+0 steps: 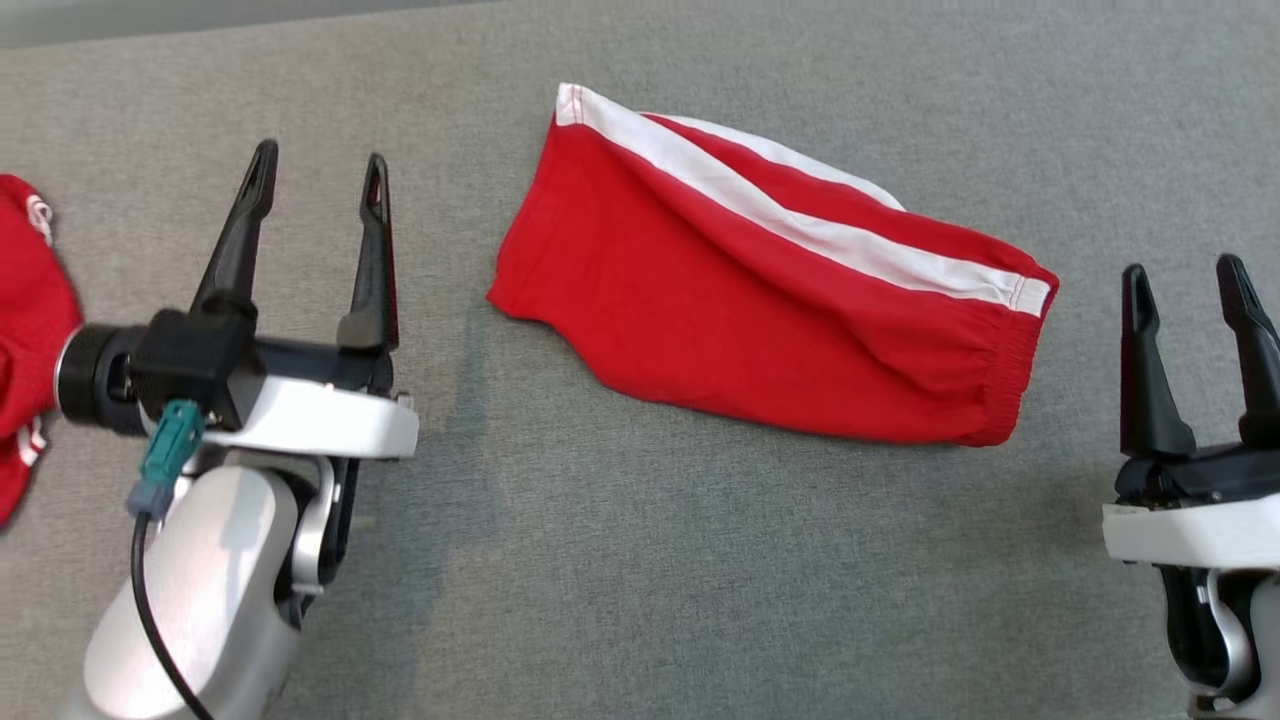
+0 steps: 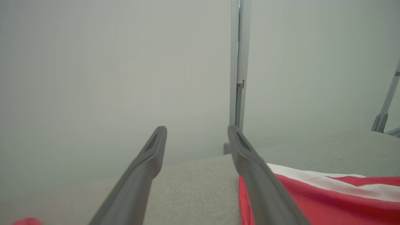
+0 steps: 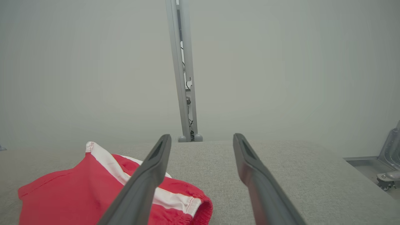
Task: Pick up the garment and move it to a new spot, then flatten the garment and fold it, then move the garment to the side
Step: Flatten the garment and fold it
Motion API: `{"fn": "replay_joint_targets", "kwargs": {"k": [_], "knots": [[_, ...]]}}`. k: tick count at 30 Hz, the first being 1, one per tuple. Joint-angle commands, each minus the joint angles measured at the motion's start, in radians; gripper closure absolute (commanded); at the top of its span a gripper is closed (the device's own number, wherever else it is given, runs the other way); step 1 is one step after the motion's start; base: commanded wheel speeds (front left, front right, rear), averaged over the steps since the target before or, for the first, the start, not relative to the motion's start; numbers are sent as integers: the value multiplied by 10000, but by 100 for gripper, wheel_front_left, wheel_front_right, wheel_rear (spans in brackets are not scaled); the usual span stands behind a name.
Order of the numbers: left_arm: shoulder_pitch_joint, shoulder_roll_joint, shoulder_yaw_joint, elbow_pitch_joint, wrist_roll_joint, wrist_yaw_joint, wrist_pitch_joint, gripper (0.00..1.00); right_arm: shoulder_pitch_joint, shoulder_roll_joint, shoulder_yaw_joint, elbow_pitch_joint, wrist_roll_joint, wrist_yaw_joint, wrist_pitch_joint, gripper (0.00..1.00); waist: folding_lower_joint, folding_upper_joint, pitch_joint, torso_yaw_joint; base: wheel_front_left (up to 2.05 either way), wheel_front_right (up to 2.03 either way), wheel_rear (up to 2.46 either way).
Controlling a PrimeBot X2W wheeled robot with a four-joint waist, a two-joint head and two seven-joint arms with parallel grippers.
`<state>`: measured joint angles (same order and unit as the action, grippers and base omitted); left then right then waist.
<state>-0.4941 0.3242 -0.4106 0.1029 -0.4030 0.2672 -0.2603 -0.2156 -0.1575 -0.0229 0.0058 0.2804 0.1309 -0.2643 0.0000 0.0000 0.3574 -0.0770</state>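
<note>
Now the red cloth shorts with the white side stripe [image 1: 760, 310] are lying flat on the grey fabric table top [image 1: 640, 600], near the middle of the head view. They are looking folded in half, one leg on top of the other. The stretchy waist end is pointing to 4 o'clock and the leg end to 10 o'clock. So I am guessing the pick-up, the flattening and the fold are done.

The left gripper [image 1: 320, 170] is hanging at 9 o'clock from the shorts, with its two dark fingers standing wide apart and holding nothing. The right gripper [image 1: 1185, 270] is hanging at 3 o'clock from them, fingers spread too, also holding nothing. Neither one is touching the shorts. Another bit of red cloth [image 1: 30, 320] is peeking in at the far 9 o'clock edge.

What is looking left to do is moving the folded shorts to the side.
</note>
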Motion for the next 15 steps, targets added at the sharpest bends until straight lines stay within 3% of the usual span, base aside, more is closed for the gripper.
{"fn": "replay_joint_targets", "kwargs": {"k": [1, 7, 15], "knots": [[117, 27, 17, -42, 37, 50, -30, 0, 121, -3, -64, -47, -79, -3, -22, 0, 0, 0, -138, 112, 0, 0, 0], [1142, 204, 32, -736, 110, 140, -33, 0, 721, 197, -399, -223, -388, -3, -23, 0, 0, 0, -454, 226, 0, 0, 0], [1128, 255, -92, -635, 169, 120, 39, 0, 819, 385, -496, -225, -402, -2, -24, 0, 0, 0, -510, 209, 0, 0, 0]]}}
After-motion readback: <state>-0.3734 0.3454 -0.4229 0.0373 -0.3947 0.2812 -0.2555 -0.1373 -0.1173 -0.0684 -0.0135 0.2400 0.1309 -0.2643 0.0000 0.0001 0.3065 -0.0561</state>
